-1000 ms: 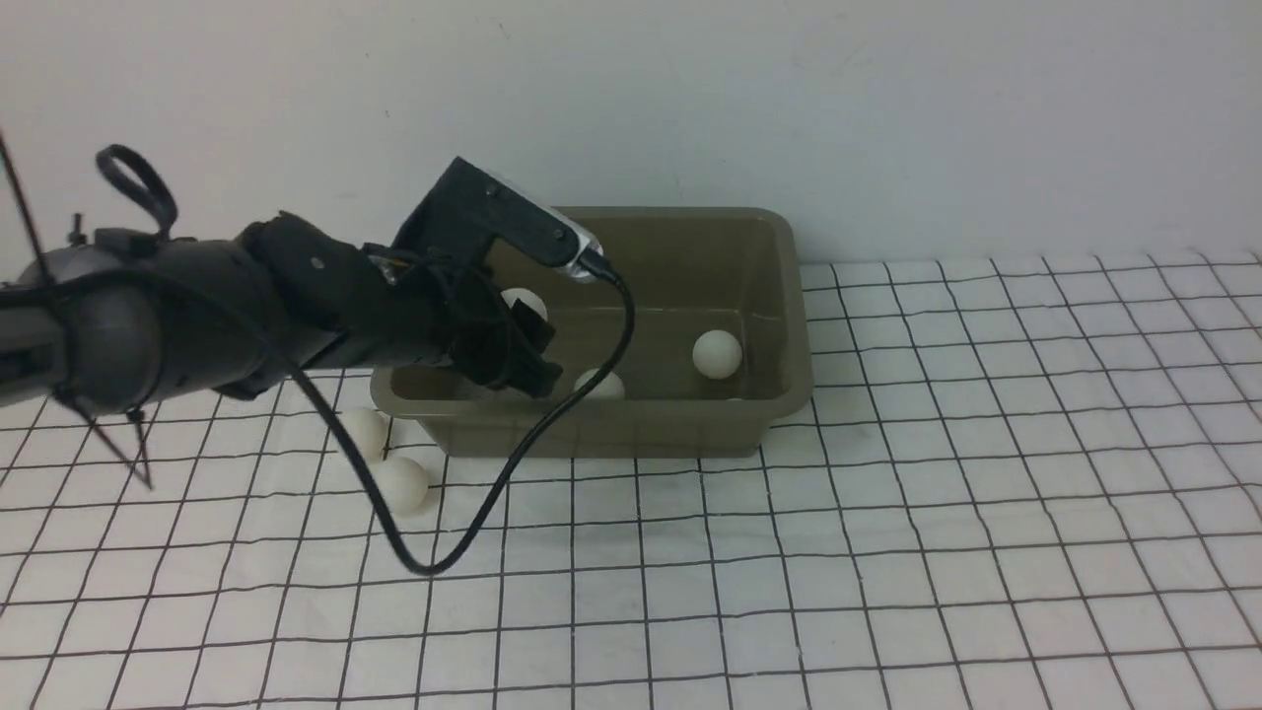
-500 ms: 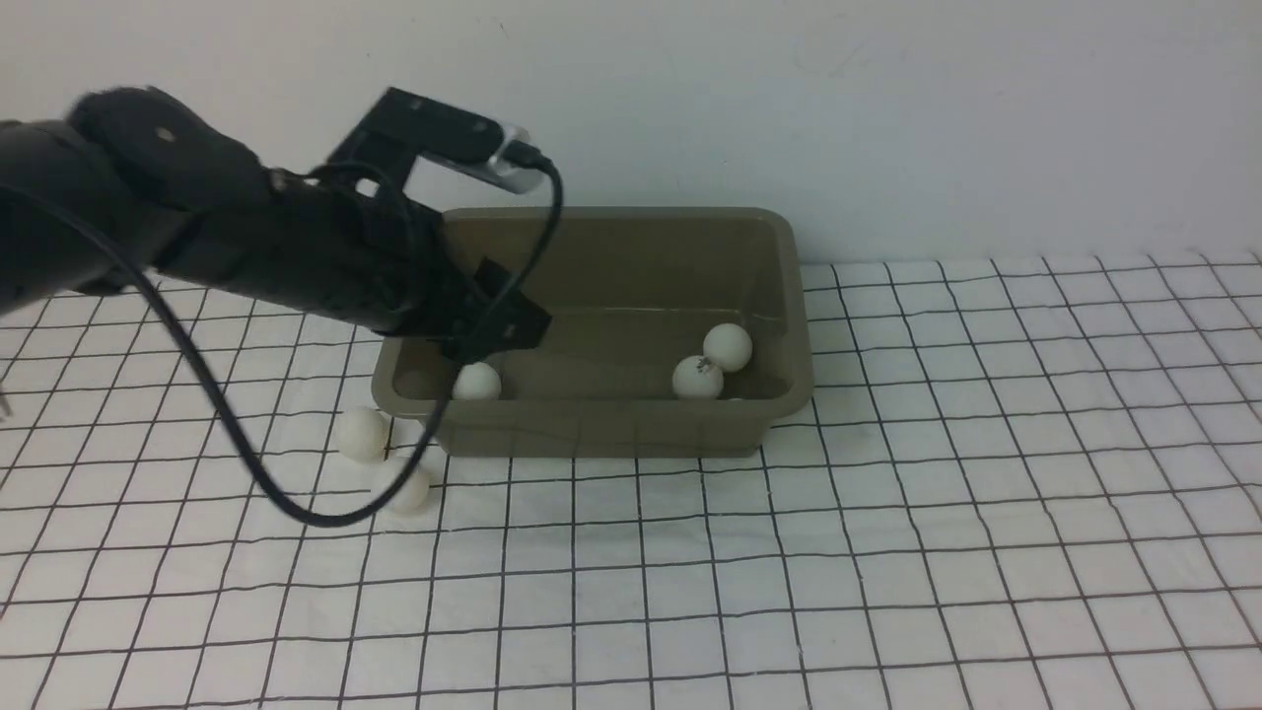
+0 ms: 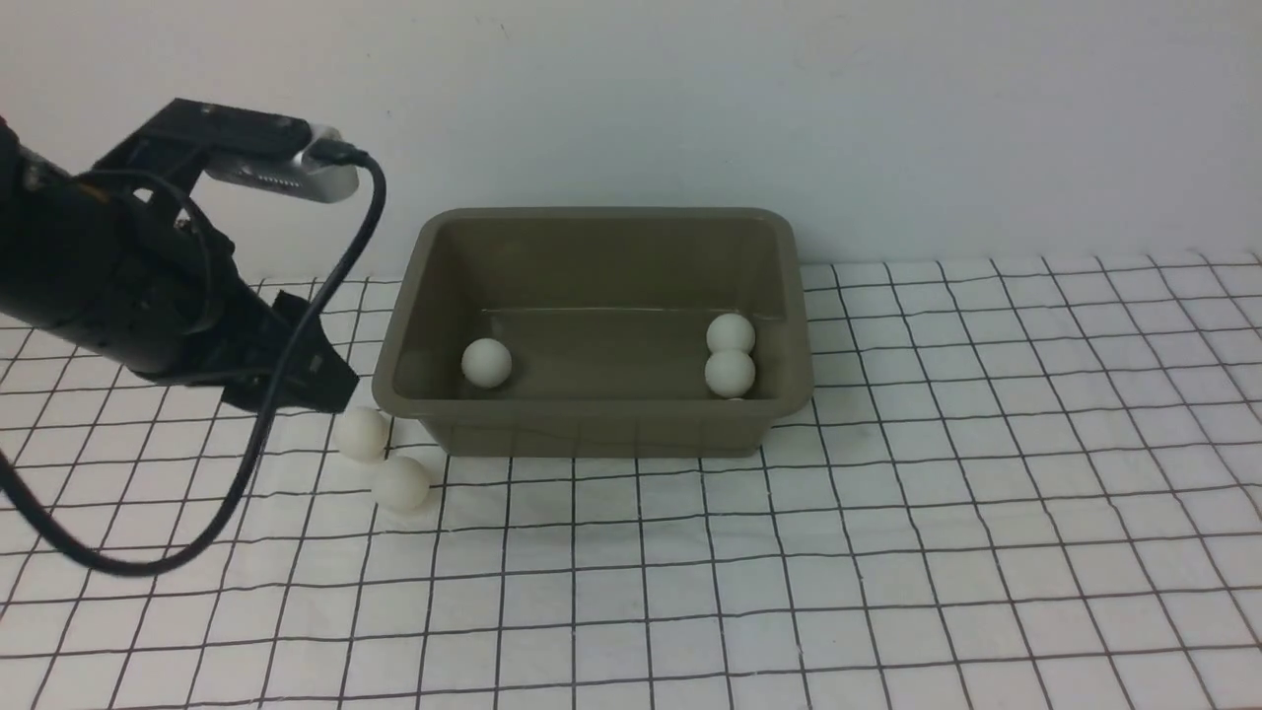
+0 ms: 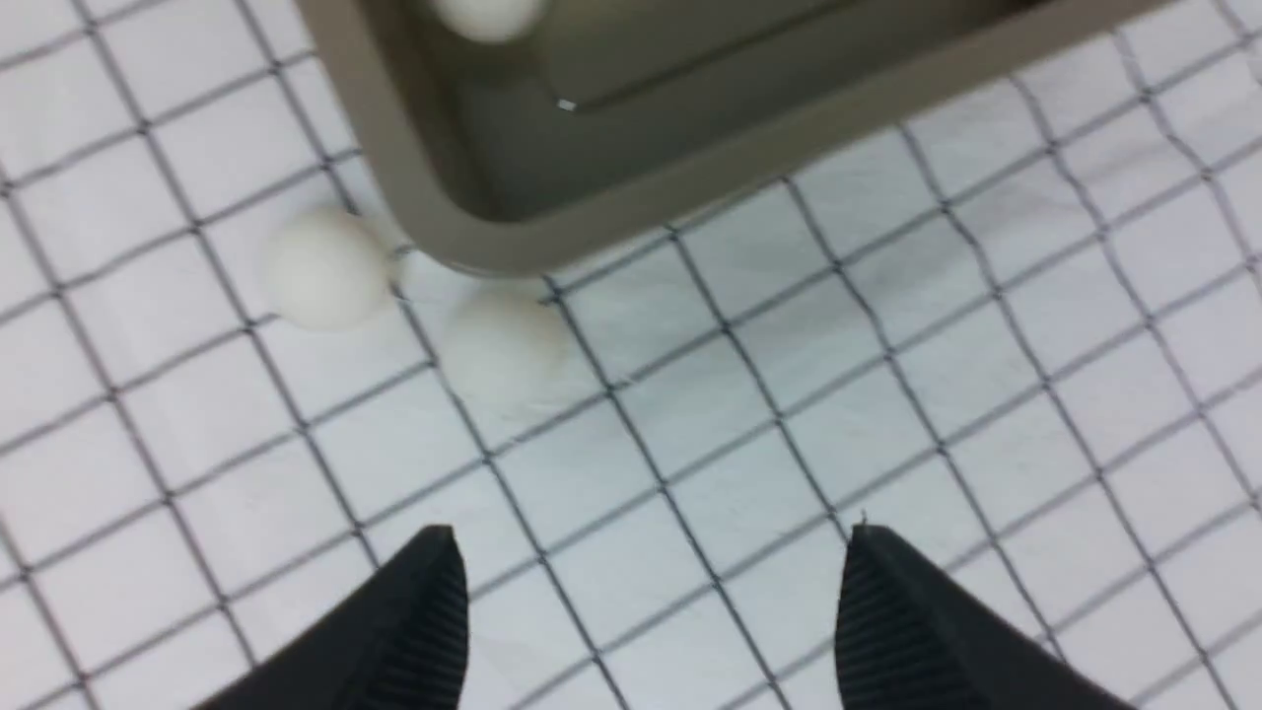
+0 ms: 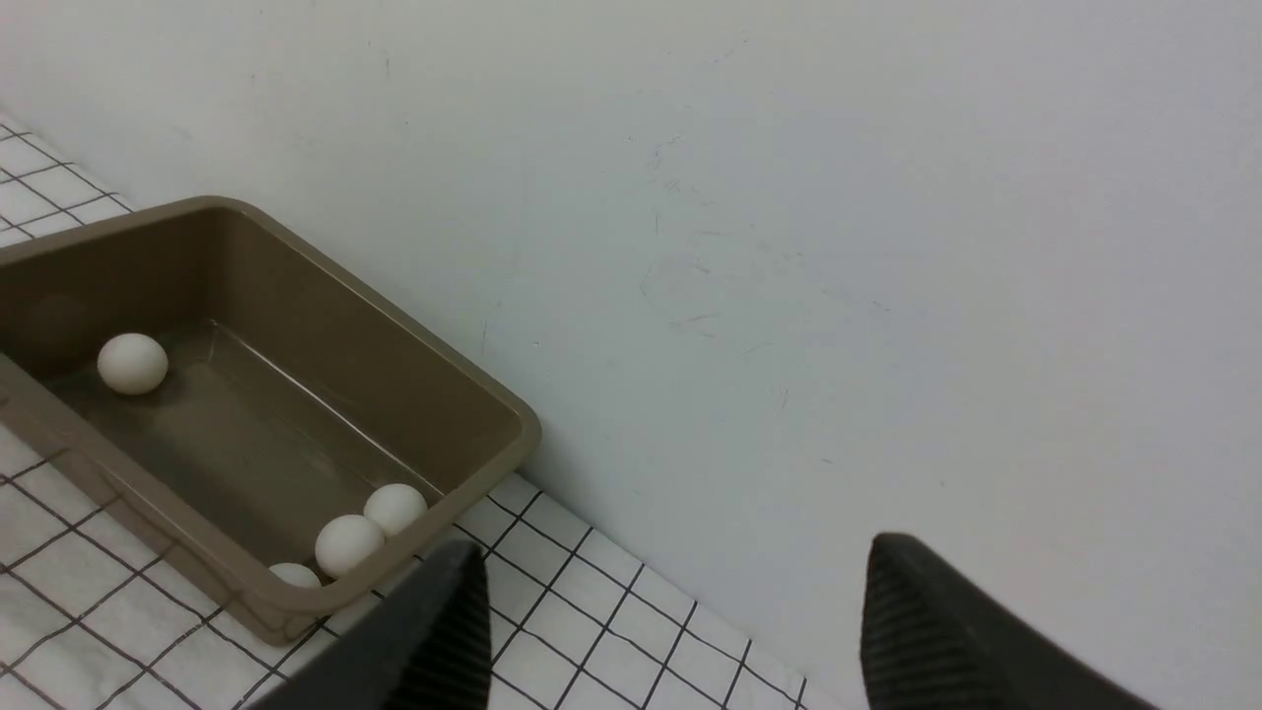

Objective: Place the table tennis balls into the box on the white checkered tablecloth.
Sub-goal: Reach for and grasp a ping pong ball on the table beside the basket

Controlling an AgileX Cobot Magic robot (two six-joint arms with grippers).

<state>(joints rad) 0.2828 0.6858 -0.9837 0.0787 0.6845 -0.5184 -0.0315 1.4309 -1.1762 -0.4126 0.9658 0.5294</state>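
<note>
Jaws of the left gripper (image 4: 651,552) gape empty beside the olive-grey rectangular plastic tub (image 3: 601,215), probably lining up on two small matte white table tennis balls (image 3: 362,434) lying on the white checkered cloth (image 3: 887,542) by its corner, four more already inside, while the right gripper (image 5: 670,592) hangs idle, its jaws likewise spread and empty.

Box (image 3: 601,434) is seen in olive-grey, plain, no pattern. Table tennis balls (image 3: 399,483) are shown matte white; any printed marks can't be made out. Tablecloth (image 3: 887,552): white w/ grid of thin black lines, squares formed throughout. Left gripper (image 4: 651,537) is seen black, ribbed on inner faces; same w/ right gripper (image 5: 678,547). Wall (image 3: 887,118) is pale grey-white, plain.
</note>
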